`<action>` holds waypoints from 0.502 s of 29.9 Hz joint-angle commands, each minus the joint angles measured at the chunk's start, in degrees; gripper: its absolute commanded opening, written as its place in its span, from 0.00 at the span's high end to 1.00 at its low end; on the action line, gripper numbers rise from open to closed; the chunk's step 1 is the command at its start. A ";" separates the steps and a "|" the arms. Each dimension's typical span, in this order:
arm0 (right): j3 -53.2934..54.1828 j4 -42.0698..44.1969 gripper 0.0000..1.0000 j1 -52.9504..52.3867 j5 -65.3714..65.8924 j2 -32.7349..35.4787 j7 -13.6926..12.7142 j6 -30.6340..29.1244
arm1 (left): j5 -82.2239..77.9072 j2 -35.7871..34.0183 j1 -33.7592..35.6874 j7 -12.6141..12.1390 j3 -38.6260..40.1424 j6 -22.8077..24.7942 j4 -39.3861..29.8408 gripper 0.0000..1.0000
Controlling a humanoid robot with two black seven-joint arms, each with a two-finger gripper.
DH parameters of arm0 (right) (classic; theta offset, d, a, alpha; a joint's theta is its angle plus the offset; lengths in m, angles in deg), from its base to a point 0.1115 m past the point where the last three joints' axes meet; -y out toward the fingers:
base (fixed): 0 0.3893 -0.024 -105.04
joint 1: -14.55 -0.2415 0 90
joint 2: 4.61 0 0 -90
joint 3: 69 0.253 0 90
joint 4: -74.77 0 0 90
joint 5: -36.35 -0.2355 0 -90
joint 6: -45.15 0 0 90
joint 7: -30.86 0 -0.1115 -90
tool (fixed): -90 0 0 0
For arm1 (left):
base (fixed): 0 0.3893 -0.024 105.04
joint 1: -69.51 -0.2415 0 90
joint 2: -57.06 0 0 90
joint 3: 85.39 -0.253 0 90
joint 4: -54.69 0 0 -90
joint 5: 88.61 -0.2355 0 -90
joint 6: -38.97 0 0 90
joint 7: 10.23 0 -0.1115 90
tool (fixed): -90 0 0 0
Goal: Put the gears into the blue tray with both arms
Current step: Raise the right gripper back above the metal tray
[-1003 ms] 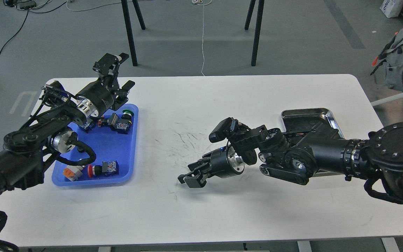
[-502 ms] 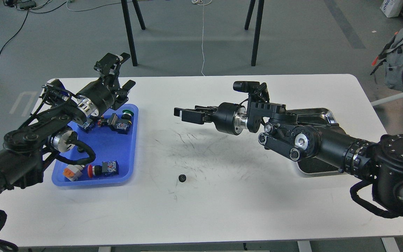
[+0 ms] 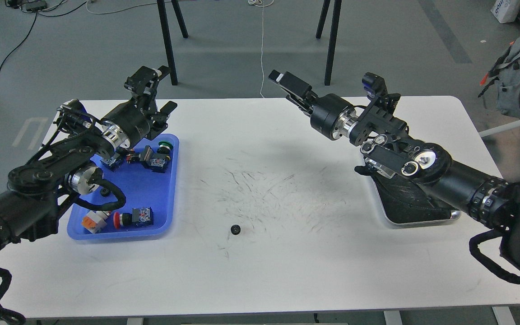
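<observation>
Left gripper (image 3: 155, 90) jaws apart; right gripper (image 3: 285, 81) raised.

The left arm (image 3: 52, 171) covers the blue tray's (image 3: 169, 189) left rim and part of its contents — a small dark item (image 3: 104, 192) there is too small to identify. Behind its jaws, the right arm (image 3: 422, 167) hides much of the silver tray (image 3: 422, 219) and leaves the picture at the right edge. The right gripper (image 3: 287, 83) is seen from the side — its fingers cannot be told apart.

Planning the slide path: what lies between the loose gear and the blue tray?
Nothing in the head view: bare, scuffed white table between gear and blue tray.
</observation>
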 commanded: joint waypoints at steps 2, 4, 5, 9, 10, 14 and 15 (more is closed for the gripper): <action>0.29 -0.11 0.02 -1.18 -6.32 2.30 0.00 -0.19 | -5.81 0.43 0.09 0.00 0.09 -0.25 -2.50 0.00; 0.82 -0.29 0.02 -1.19 -9.23 3.27 0.00 -0.19 | -8.18 0.42 0.27 0.00 0.09 -0.25 -2.95 0.00; 0.91 -0.29 0.02 -1.19 -10.20 3.36 0.00 -0.19 | -9.59 0.42 0.36 0.00 0.00 -0.25 -2.95 0.00; 1.26 0.06 0.02 -1.19 -12.22 3.45 0.00 -0.19 | -17.31 0.51 0.79 0.00 0.17 -0.25 -3.21 0.00; 1.87 0.06 0.02 -1.19 -12.84 3.54 0.00 -0.19 | -18.90 0.60 0.97 0.00 0.17 -0.25 -3.30 0.00; 4.60 0.24 0.02 -1.19 -14.77 4.06 0.00 -0.19 | -26.45 1.30 0.62 0.00 0.00 -1.03 -3.30 0.00; 5.21 0.24 0.02 -1.19 -14.86 4.24 0.00 -0.19 | -29.26 1.39 0.36 0.00 0.00 -1.65 -3.30 0.00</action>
